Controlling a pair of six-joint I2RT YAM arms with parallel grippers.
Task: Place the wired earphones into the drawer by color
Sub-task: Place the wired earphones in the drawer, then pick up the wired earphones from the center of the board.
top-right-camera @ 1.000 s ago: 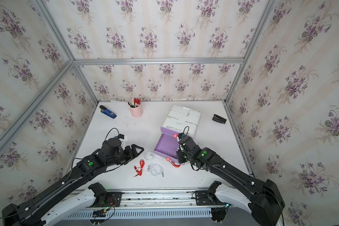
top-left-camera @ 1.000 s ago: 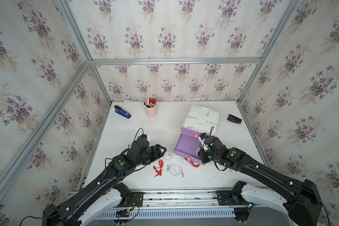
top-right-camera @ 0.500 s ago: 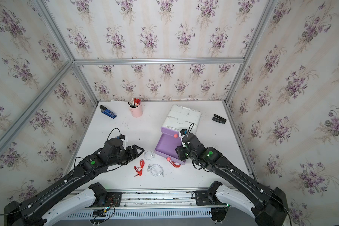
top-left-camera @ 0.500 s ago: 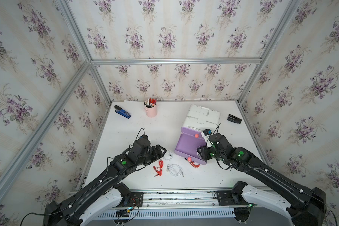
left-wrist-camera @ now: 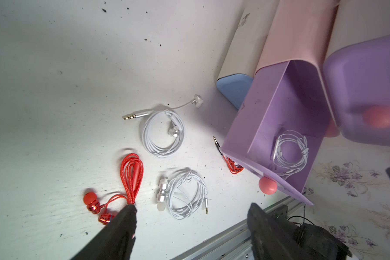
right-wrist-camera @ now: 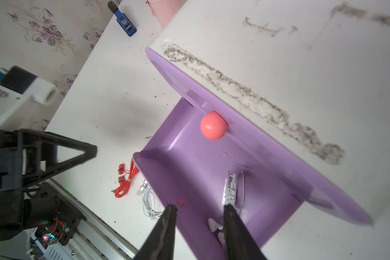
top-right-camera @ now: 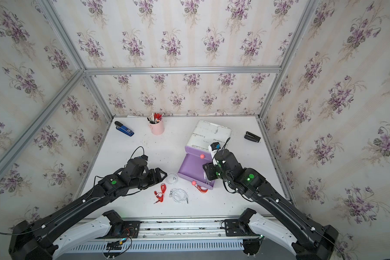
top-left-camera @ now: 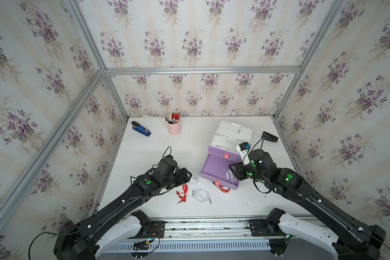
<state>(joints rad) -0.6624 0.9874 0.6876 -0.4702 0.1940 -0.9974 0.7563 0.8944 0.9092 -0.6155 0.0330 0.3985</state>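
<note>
Top views: both are showing the purple drawer (top-left-camera: pixel 213 166) standing pulled out of the white cabinet (top-left-camera: pixel 232 134), with one white earphone set (top-left-camera: pixel 229 176) lying inside it. The right gripper (top-left-camera: pixel 233 171) is hovering over that drawer. The left gripper (top-left-camera: pixel 188 177) is hanging over the table (top-left-camera: pixel 149 157), near the loose bundles.

Left wrist view: the left gripper (left-wrist-camera: pixel 192 207) is holding its jaws wide apart, grasping nothing. A red earphone set (left-wrist-camera: pixel 131 177) is lying on the table just beside one fingertip (left-wrist-camera: pixel 127 216). A coiled white set (left-wrist-camera: pixel 162 132) and a tangled white set (left-wrist-camera: pixel 186 193) are resting near it. A second red set (left-wrist-camera: pixel 233 165) is lying partly hidden under the drawer's front.

Right wrist view: the right gripper (right-wrist-camera: pixel 200 206) is holding its jaws parted and empty, with one fingertip (right-wrist-camera: pixel 232 216) sitting just beside the white earphone set (right-wrist-camera: pixel 231 189) in the purple drawer (right-wrist-camera: pixel 189 162).
</note>
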